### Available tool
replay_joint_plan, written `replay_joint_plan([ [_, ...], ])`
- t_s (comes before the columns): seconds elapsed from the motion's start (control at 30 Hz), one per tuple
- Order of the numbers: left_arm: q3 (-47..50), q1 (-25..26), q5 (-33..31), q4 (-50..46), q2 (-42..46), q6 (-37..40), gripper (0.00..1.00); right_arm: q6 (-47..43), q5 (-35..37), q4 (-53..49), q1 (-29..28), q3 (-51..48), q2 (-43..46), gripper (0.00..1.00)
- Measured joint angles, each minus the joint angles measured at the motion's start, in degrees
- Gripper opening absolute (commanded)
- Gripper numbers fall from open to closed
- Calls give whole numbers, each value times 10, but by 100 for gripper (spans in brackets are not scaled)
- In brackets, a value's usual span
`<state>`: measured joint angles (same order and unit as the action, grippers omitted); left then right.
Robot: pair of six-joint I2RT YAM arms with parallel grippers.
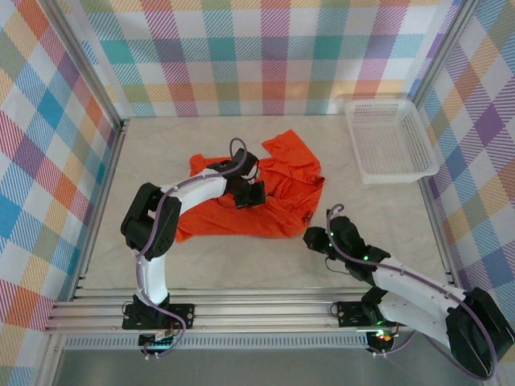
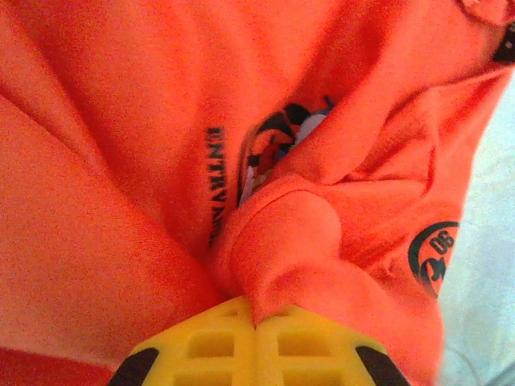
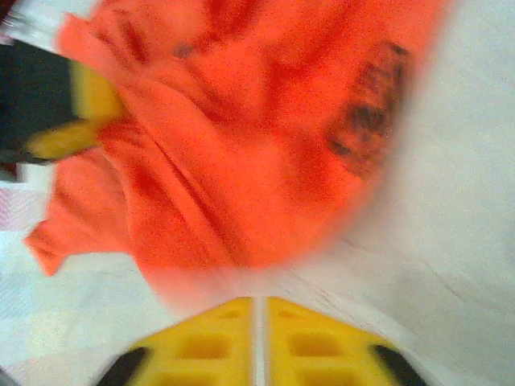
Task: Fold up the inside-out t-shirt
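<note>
shows inside-out t-shirt (image 1: 290, 173) crumpled mid-frame on counter (image 1: 241, 265), nothing folded yet, every fold left. pinches a bunched ridge in clamped left pincer (image 2: 257, 310); hovers right pincer (image 3: 257, 301), nearly closed, empty, at cloth's lower right.

Bright, even lighting, soft shadows; right wrist view smears the t-shirt (image 3: 241, 161) with motion blur.

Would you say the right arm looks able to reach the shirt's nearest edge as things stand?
Probably yes: the right gripper hangs over bare table right beside the edge of the shirt, nothing between them. The left gripper pinches fabric nearer the middle, out of the way.
</note>
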<state>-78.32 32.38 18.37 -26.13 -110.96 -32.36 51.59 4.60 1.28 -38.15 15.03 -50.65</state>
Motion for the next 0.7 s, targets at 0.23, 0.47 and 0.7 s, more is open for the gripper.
replay_joint_plan([
  [0.23,2,-3,-13,16,1,-7,0,-17,17,-115,3,105,-63,20],
  [0.47,7,9,-13,26,5,-13,0,-46,-12,-102,-5,269,-252,28],
  [0.7,32,17,-15,26,37,-14,0,-70,-16,-138,-5,432,-424,29],
])
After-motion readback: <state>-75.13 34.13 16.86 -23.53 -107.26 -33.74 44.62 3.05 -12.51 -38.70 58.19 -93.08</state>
